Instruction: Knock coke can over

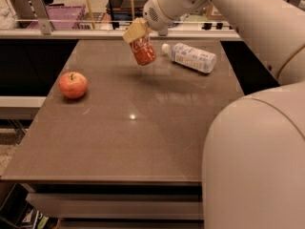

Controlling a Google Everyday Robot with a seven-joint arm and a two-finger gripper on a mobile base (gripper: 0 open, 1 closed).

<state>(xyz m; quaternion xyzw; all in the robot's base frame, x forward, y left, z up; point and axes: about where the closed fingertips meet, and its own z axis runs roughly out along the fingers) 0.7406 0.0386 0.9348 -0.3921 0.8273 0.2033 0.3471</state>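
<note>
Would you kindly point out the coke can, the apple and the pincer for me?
coke can (143, 52): camera view, red side wall.
apple (73, 85): camera view, middle of its front.
pincer (135, 31): camera view, tan tip, right at the can's top end.

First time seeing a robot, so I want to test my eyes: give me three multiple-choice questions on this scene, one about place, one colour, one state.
1. Where is the claw? A low in front; B at the top of the can; C far left.
2. The can is: A red; B blue; C green.
3. The bottle is: A upright; B upside down; C lying on its side.
Answers: 1 B, it meets the tilted can's top; 2 A, its body shows red; 3 C, its cap points sideways.
</note>
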